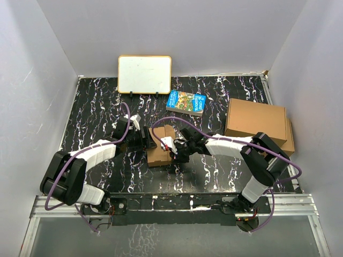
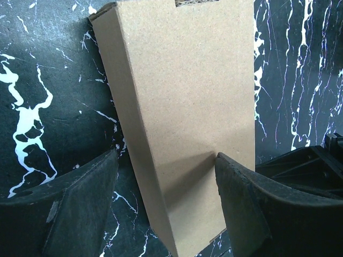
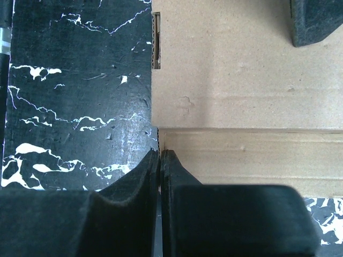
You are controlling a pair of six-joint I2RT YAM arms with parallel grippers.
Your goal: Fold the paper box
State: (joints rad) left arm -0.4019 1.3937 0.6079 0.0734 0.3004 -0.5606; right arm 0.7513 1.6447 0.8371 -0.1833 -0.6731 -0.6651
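The paper box (image 1: 159,149), plain brown cardboard, lies on the black marbled table between my two grippers. My left gripper (image 1: 149,140) is at its left side. In the left wrist view the left gripper (image 2: 166,158) is open and straddles the box (image 2: 187,107): the right finger (image 2: 241,203) rests against the box's face, the left finger (image 2: 80,203) stands apart from its side wall. My right gripper (image 1: 172,147) is at the box's right. In the right wrist view the right gripper (image 3: 160,153) is shut on a thin upright cardboard edge of the box (image 3: 241,96).
A white board (image 1: 144,74) stands at the back wall. A colourful book (image 1: 186,103) lies behind the box. Two larger brown cardboard boxes (image 1: 256,120) are stacked at the right. Grey walls close in the table on three sides.
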